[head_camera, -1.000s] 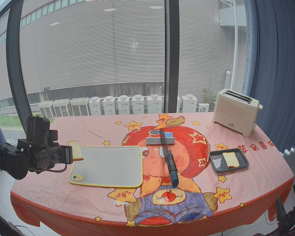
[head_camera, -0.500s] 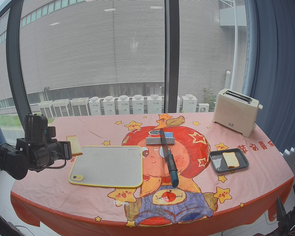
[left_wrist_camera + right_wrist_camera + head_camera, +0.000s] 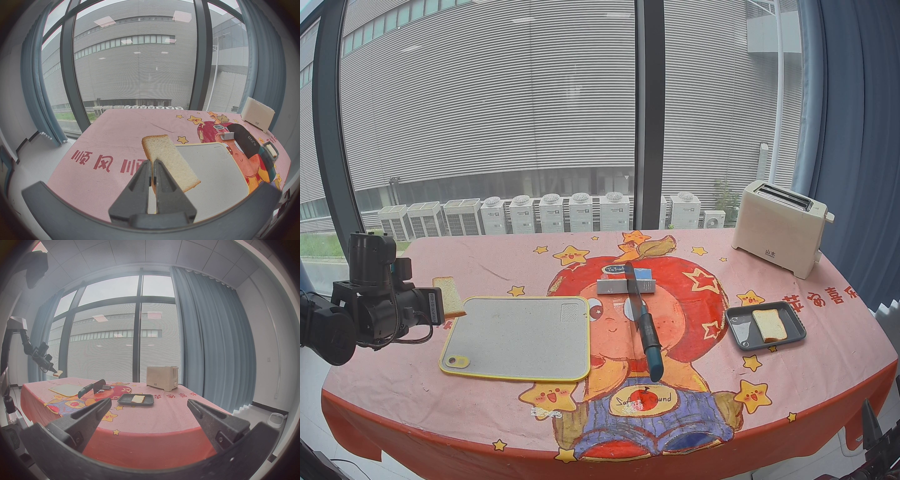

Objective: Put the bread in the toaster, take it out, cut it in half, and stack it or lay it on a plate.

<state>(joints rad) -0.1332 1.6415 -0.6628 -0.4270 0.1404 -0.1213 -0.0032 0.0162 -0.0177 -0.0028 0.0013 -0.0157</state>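
My left gripper point(image 3: 436, 305) is shut on a half slice of bread point(image 3: 449, 297), held in the air just off the far left corner of the cutting board point(image 3: 519, 337). In the left wrist view the bread point(image 3: 168, 162) stands tilted between the closed fingers point(image 3: 162, 184), above the board's edge point(image 3: 215, 175). Another bread piece point(image 3: 769, 325) lies in the dark plate point(image 3: 798, 323) at the right. The cream toaster point(image 3: 780, 226) stands at the far right. My right gripper point(image 3: 148, 403) hangs open with nothing in it, low beyond the table's right side.
A knife point(image 3: 644, 328) with a blue handle lies in the table's middle, its blade resting on a small grey stand point(image 3: 625, 286). Windows run behind the table; a blue curtain point(image 3: 856, 125) hangs at the right.
The left gripper has carried the bread a little left and farther back, away from the cutting board. Nothing else has moved.
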